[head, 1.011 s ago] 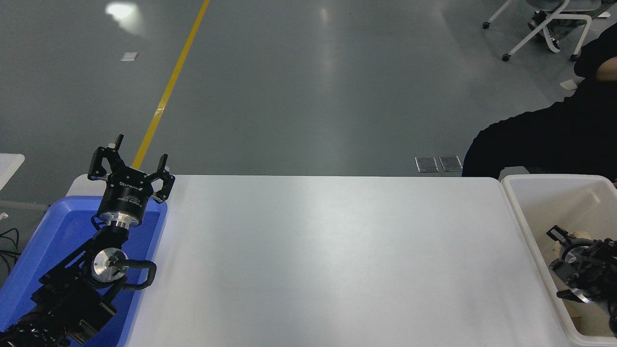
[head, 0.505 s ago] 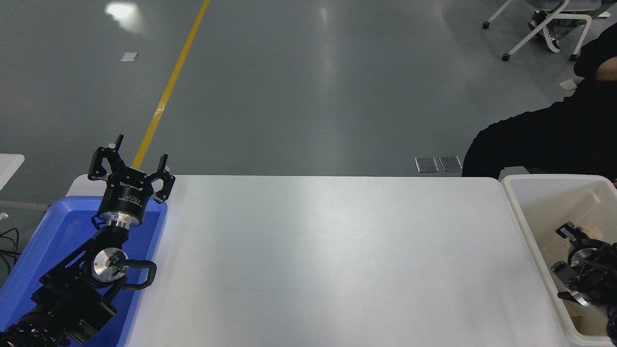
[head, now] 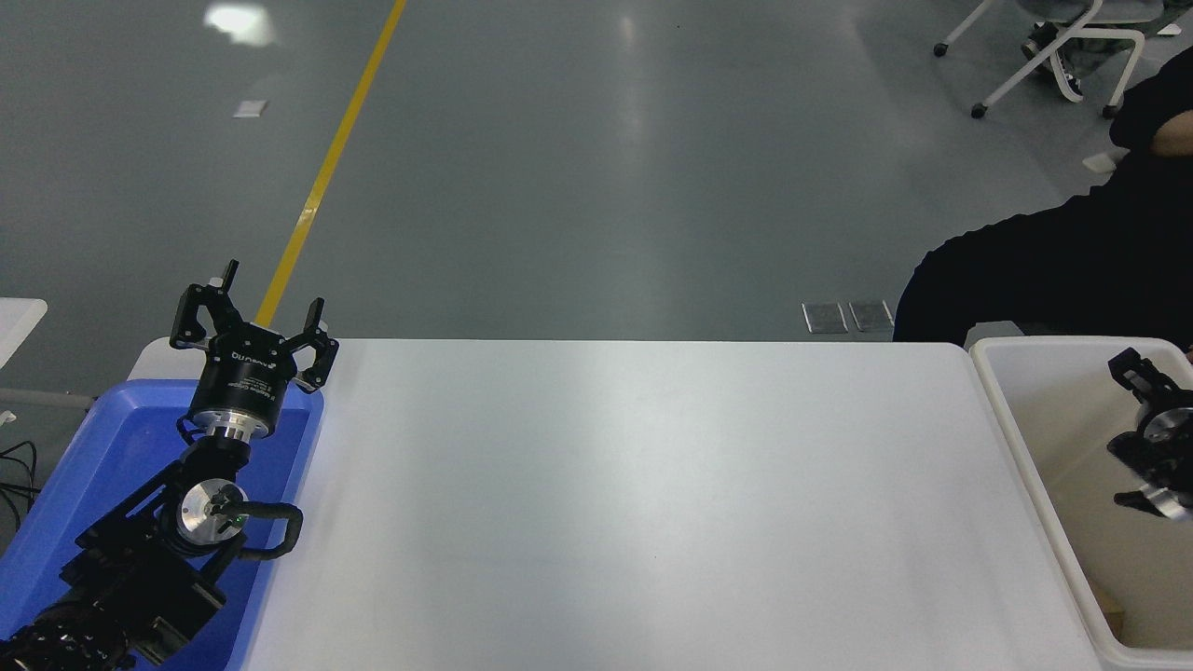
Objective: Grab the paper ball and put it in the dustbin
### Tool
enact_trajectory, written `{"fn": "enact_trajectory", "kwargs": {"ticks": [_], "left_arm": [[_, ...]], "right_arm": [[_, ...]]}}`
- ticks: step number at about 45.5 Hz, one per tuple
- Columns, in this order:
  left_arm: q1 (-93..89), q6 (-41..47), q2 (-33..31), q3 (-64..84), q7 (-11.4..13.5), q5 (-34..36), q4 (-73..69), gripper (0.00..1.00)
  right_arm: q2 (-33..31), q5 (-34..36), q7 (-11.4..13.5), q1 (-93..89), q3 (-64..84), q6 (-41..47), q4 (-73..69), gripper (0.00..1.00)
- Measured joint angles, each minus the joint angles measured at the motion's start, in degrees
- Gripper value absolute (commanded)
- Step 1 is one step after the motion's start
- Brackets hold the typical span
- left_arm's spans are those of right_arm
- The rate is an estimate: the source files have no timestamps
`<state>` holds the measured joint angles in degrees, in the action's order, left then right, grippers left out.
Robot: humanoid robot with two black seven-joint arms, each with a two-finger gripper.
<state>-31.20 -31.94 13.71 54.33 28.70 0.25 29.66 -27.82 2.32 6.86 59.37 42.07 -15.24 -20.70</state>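
R gripper (head: 1156,391) over dustbin (head: 1025,447) at 3 o'clock, finger state unclear, L gripper (head: 253,321) open, parked over blue tray (head: 102,447) at 9 o'clock.

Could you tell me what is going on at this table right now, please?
The robot's right gripper is over the white dustbin at the table's right end, partly cut off by the picture's edge. No paper ball shows in the picture. The left gripper is parked, open, over the blue tray at the left. A person in black sits at the far right corner.
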Motion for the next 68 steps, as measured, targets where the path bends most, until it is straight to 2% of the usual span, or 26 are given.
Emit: {"fn": "enact_trajectory", "kwargs": {"ticks": [14,34,49,68], "left_arm": [[0.0,-0.1,0.0,0.0,-0.1,0.0,0.0,0.98],[0.0,-0.1,0.0,0.0,0.0,0.0,0.0,0.98],[0.1,0.0,0.0,0.1,0.0,0.0,0.0,0.98],[0.1,0.0,0.0,0.1,0.0,0.0,0.0,0.98]], "right_arm": [[1.5,-0.2,-0.1,21.9,15.8,3.0,-16.0,1.00],[8.1,-0.5,-0.3,45.8,22.2,29.4,-31.9,1.00],[9.4,-0.7,-0.4,60.0,23.4,45.5,-49.8,1.00],[12.2,-0.7,-0.4,70.6,22.6,57.4,-61.0,1.00]]}}
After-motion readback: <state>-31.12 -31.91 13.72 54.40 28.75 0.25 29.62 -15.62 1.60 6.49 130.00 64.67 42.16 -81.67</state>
